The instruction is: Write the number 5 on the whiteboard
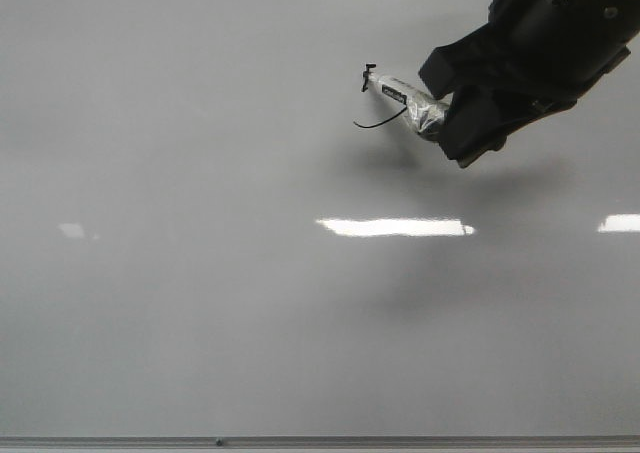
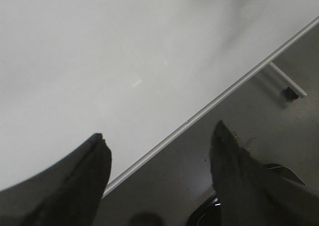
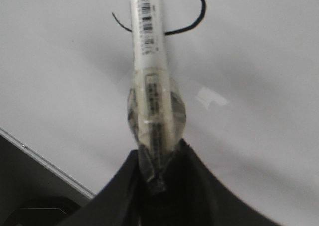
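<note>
Right gripper (image 1: 452, 116) clenched the marker (image 1: 405, 95), tip at the whiteboard (image 1: 200, 273); number 5 (image 1: 378, 121) partly drawn at upper centre-right, curved belly visible, top line apparently left; left gripper (image 2: 159, 171) open, empty.

Glossy whiteboard (image 1: 200, 303), black marker strokes (image 1: 378, 123), light reflections (image 1: 395, 227)
</note>
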`<state>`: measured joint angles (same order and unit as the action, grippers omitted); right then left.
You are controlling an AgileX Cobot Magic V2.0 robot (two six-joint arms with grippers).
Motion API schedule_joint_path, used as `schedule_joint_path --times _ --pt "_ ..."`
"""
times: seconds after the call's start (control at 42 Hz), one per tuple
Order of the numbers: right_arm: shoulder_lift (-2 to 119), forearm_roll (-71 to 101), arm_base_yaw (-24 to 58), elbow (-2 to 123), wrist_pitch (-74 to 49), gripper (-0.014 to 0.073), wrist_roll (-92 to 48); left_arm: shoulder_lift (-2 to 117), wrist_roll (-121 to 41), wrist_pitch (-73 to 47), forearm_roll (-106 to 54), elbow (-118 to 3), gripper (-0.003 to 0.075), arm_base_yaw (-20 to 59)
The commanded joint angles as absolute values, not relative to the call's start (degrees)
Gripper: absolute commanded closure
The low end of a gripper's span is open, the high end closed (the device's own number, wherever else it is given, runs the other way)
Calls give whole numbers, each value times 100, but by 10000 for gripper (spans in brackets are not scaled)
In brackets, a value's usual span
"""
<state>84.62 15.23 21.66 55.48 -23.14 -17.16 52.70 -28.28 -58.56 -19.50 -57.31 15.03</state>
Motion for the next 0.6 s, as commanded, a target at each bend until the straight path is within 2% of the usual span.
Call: schedule_joint_path --times 0.0,0.143,0.381,0.571 --pt "8284 1495 1905 5736 -2031 662 -1732 5219 -2769 -5557 -2127 -5875 300 1481" --pt "8266 1495 1544 5736 -2180 662 -1732 5219 -2769 -5557 -2127 -5875 300 1481" --pt "7653 1530 1895 5755 -2401 662 -1732 5219 -2832 -5524 -2183 -5887 300 1481" --pt "6731 1530 2444 5755 -3870 662 -2002 5241 -3836 -5520 -3073 -5887 300 1744"
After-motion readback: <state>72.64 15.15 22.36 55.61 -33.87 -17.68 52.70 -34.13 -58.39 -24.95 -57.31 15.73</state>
